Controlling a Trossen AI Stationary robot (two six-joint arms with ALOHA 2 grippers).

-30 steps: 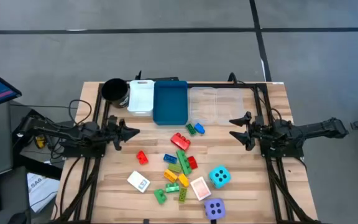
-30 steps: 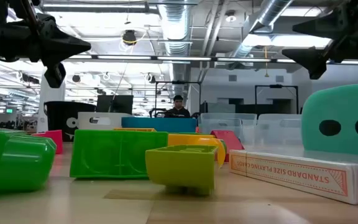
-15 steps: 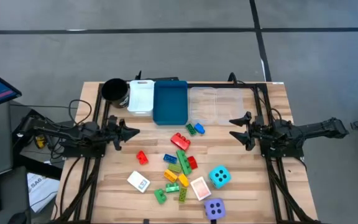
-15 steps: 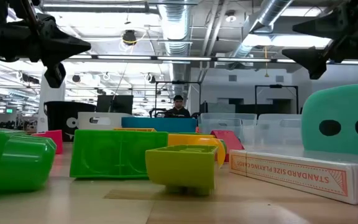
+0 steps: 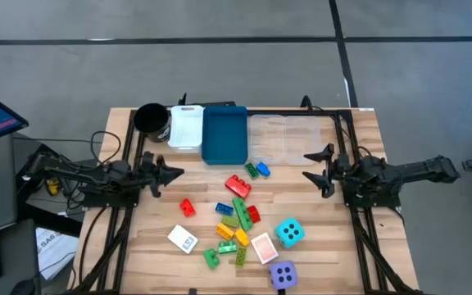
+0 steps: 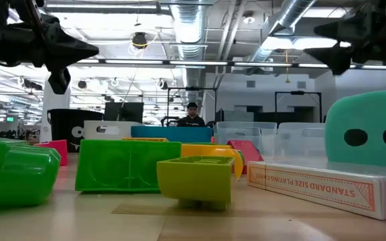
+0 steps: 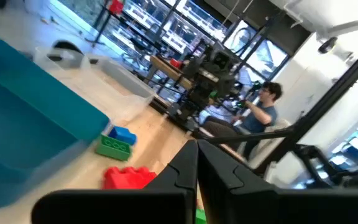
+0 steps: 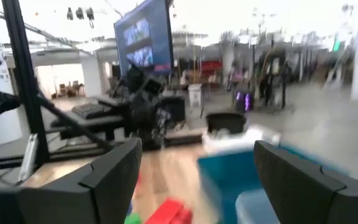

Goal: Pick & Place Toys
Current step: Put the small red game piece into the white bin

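A wooden slatted table [image 5: 318, 238] is seen from above, with two dark robot arms reaching in from either side. The left gripper [image 5: 175, 172] is held above the table's left side with its fingers pressed together and nothing between them. The right gripper [image 5: 316, 167] is held above the right side, near a clear plastic tray [image 5: 289, 137], with its fingers spread wide and empty.

Compared with a second earlier, the right gripper is seen raised slightly, while the left arm is unchanged. No toy has been moved, so the task is judged to be only beginning.

The toys are scattered mid-table, well apart from both grippers: a large red plastic brick [image 5: 238, 184], a small red brick [image 5: 187, 207], a cyan foam die [image 5: 289, 233], a purple foam die [image 5: 283, 274] and a white card box [image 5: 183, 239]. A blue rectangular tray [image 5: 224, 133] is set at the back.
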